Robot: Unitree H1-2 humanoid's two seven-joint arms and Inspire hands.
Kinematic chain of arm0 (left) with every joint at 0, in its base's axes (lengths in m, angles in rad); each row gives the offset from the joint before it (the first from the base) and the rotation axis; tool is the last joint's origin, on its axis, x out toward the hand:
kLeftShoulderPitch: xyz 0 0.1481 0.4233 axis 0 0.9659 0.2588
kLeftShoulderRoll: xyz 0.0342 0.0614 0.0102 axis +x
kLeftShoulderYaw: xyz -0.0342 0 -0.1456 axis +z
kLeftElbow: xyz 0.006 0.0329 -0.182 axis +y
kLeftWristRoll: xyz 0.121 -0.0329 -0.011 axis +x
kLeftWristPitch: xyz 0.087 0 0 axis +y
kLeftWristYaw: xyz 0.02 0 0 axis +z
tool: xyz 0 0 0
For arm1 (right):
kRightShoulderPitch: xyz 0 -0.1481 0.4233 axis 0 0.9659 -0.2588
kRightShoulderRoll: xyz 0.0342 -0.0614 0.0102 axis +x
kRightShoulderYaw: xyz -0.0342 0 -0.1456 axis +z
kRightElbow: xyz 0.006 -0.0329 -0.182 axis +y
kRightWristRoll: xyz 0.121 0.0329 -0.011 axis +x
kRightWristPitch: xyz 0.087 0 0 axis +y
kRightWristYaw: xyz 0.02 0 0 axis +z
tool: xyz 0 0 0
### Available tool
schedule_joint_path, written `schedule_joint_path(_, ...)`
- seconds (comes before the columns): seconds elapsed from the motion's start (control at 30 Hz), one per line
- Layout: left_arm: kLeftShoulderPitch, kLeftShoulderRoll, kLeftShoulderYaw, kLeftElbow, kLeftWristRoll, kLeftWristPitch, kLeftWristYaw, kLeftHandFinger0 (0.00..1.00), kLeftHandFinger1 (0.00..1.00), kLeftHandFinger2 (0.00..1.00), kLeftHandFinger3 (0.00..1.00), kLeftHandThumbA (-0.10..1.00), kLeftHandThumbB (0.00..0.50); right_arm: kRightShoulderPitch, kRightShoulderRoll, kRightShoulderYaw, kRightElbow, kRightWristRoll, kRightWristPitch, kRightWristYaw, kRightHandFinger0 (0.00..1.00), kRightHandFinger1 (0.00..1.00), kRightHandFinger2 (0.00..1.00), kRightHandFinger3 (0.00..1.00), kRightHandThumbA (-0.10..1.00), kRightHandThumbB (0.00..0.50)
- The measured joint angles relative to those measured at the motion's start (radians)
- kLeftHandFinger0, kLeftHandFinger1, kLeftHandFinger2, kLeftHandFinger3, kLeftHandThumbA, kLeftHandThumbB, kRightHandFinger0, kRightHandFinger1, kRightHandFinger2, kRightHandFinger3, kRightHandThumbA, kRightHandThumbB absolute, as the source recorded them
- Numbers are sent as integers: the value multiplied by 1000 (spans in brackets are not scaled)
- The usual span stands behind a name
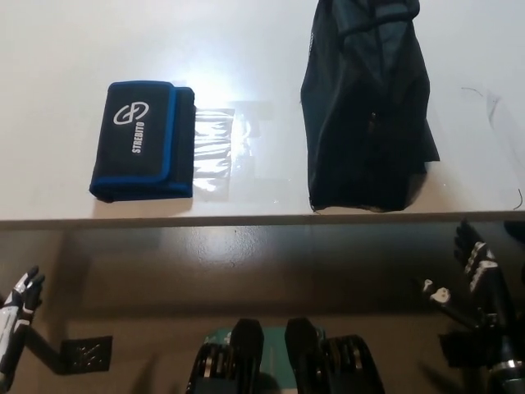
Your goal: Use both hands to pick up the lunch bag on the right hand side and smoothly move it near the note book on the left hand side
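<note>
A white robot hand (18, 308) with dark fingertips; a black robot hand (484, 267) with pale markings.

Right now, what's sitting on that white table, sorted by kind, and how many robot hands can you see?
Dark lunch bag: 1
Black-and-blue notebook case: 1
Clear plastic sheet beside the case: 1
Robot hands: 2, the white left robot hand and the black right robot hand, both below the table edge, holding nothing
Total: 5
</note>
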Motion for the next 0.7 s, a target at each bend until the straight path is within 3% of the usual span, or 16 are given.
schedule_joint_path(0.17,8,1,-3,-93,-4,-5,-10,1000,1000,1000,1000,1000,302,57,-53,18,-148,20,27,42,1000,1000,1000,1000,1000,163)
schedule_joint_path(0.23,15,1,-5,-139,-5,-8,-16,1000,1000,1000,1000,1000,302,80,-72,22,-204,25,39,54,1000,1000,1000,1000,1000,213)
schedule_joint_path(0.4,46,-2,-13,-279,-17,-8,-33,1000,1000,1000,1000,1000,287,123,-90,23,-331,47,58,67,1000,1000,1000,1000,1000,235)
schedule_joint_path(0.5,60,-3,-20,-364,-30,-7,-46,1000,1000,1000,1000,1000,278,131,-88,21,-394,60,61,67,1000,1000,1000,1000,966,214)
schedule_joint_path(0.7,37,-12,-49,-540,-54,9,-70,1000,1000,1000,1000,1000,328,125,-71,-1,-488,90,69,61,1000,1000,1000,1000,997,219)
